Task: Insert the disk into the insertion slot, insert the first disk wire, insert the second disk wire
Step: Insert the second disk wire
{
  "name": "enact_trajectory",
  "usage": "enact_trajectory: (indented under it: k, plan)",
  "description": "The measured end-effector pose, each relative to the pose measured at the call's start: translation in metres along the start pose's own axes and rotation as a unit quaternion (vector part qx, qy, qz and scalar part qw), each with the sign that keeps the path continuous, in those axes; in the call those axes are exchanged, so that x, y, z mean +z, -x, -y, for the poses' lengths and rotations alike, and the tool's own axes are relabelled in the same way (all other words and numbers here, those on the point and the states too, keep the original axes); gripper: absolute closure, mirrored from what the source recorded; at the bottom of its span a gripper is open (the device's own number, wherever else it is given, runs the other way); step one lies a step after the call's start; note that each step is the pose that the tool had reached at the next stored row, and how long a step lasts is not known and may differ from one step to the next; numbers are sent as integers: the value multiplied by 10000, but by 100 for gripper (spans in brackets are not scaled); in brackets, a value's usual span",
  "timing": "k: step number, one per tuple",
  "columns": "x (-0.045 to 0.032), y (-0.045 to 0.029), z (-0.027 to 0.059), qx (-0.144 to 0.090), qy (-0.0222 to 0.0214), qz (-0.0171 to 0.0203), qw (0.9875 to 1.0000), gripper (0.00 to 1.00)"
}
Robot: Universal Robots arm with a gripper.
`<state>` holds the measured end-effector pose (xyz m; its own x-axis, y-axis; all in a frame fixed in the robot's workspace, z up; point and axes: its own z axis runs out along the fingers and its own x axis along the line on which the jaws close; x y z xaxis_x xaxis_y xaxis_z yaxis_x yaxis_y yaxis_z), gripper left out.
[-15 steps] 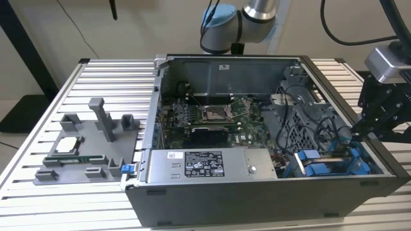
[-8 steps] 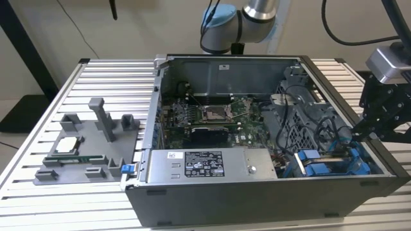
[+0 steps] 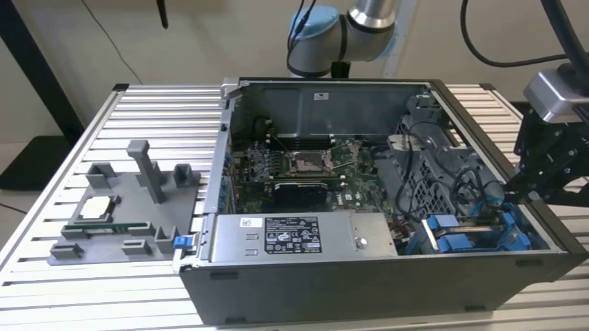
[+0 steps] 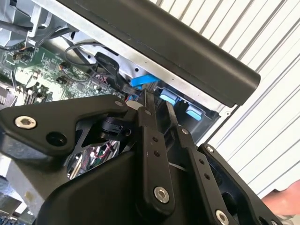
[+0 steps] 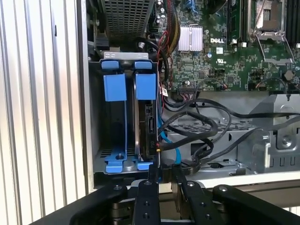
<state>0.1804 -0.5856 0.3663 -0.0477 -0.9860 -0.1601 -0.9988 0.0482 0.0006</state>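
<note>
Blue-framed disk (image 5: 149,122) seated in the insertion slot (image 5: 115,165), tool (image 5: 166,169) just beside it (jaws parted, empty), white-labelled power-supply box (image 3: 304,236) alongside.

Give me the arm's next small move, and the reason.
Likely a short advance of the gripper toward the exposed edge of the disk. The disk already stands in the insertion slot, in its blue frame, and the gripper sits at that edge, beside a blue wire; whether the wire is plugged in is unclear.
</note>
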Motion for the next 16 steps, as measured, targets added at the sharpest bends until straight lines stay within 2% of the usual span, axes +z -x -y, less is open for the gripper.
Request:
enact_trajectory:
  k: [8,13,14,16]
  plan:
    - [27,-4,0,58,-9,12,10000,0]
    - [45,-7,0,169,-25,43,9998,0]
    - [48,-7,0,193,-28,52,9998,100]
    - [50,-8,-1,229,-34,67,9997,100]
